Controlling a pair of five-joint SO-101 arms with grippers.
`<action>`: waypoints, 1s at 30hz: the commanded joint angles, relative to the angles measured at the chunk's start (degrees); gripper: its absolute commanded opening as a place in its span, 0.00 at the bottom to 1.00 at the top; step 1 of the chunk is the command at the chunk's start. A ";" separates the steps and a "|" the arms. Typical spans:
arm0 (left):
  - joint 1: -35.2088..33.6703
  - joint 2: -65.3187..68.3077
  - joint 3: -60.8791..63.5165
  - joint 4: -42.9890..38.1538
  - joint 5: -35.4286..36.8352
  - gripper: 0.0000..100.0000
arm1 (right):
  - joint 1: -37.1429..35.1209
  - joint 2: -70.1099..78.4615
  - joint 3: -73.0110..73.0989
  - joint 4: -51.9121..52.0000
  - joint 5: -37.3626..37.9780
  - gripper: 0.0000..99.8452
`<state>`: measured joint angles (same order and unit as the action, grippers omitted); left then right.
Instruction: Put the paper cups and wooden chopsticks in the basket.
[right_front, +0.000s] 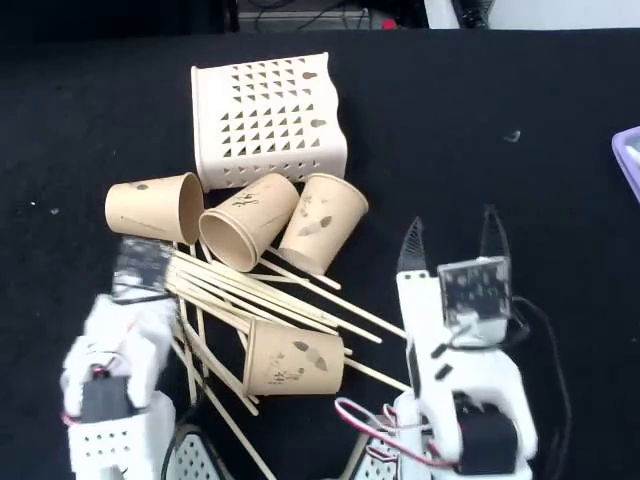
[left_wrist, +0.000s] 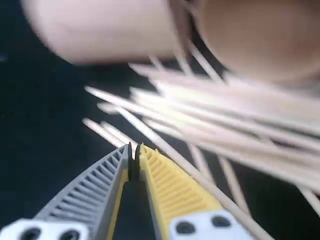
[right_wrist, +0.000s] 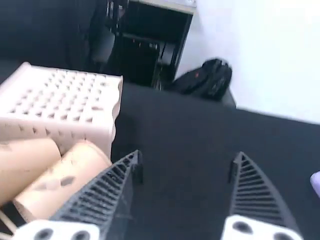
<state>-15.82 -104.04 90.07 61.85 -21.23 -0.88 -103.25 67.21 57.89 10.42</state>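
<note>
From above, basket tipped on its side, three cups lying just beside it, a fourth atop the scattered chopsticks, my right fingers wide apart nearby, left wrist, my left fingers pressed together, empty, chopsticks just ahead, right wrist, basket and cups beyond.

The left hand is pinched fully closed, while the right hand is spread wide apart.

Four paper cups, one basket, many wooden chopsticks
</note>
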 joint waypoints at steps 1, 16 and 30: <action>-7.87 -0.44 -12.44 -6.42 1.58 0.05 | -0.97 -4.88 -10.24 3.16 0.62 0.25; -2.95 24.70 -45.85 -6.68 15.38 0.22 | -9.67 30.90 -52.53 15.21 -9.76 0.24; 7.25 97.49 -88.48 -10.73 28.84 0.22 | -9.32 68.44 -54.90 15.65 -17.05 0.24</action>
<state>-10.29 -19.21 13.76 52.00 6.90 -9.85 -38.11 14.55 73.36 -6.29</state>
